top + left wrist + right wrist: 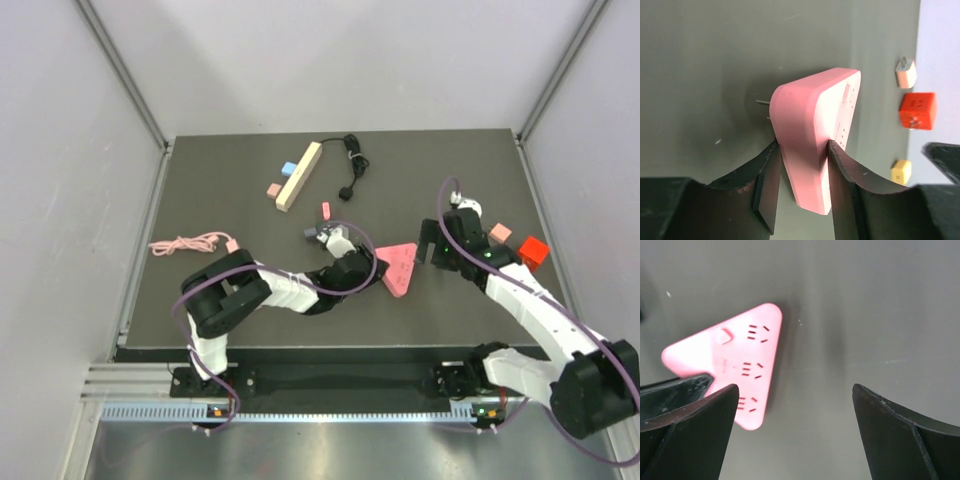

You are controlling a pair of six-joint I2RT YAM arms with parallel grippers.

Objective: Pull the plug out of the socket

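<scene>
The left gripper (pixel 802 150) is clamped on the pink three-cornered socket (pixel 815 130). Its two fingers (pixel 767 175) press on both flat sides at the middle of one edge. The socket sits near the middle of the dark table (pixel 200 190), a little to the right, and two thin metal pins (pixel 762 101) stand out of its back side. The right gripper (pixel 795 390) hovers just above and beside the socket with its fingers wide apart, touching nothing. A red cube plug (pixel 917 110) lies well apart, close to the right edge.
</scene>
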